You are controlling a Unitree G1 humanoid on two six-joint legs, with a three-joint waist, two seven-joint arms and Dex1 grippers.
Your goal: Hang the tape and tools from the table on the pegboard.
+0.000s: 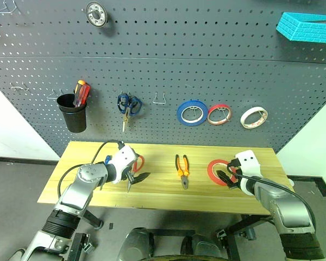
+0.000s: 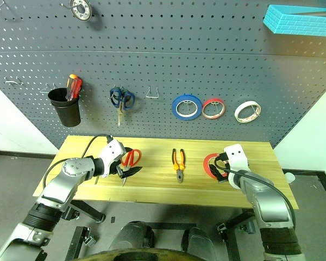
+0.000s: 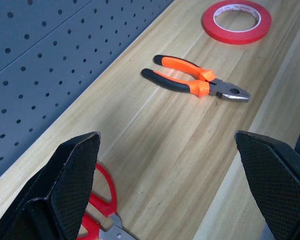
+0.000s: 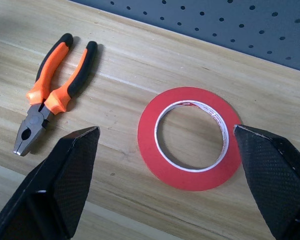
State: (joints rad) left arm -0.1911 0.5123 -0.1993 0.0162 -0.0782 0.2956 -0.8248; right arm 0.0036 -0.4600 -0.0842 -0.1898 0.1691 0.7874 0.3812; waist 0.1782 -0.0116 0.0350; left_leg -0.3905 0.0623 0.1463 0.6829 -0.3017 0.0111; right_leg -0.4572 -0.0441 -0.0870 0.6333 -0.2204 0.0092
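Note:
On the table lie red-handled scissors, orange-and-black pliers and the red tape, left to right. My left gripper hovers open just over the scissors, whose handles peek out beside one finger. In its wrist view the pliers and the tape lie farther along the wood. Over the tape's near edge my right gripper stands open; between its spread fingers the wrist view shows the tape flat on the table, with the pliers beside it. The pegboard rises behind the table.
Hanging on the pegboard are a black cup with a red-and-yellow screwdriver, blue scissors, a bare hook, a blue roll, a thin red roll and a whitish roll. A blue block sits top right.

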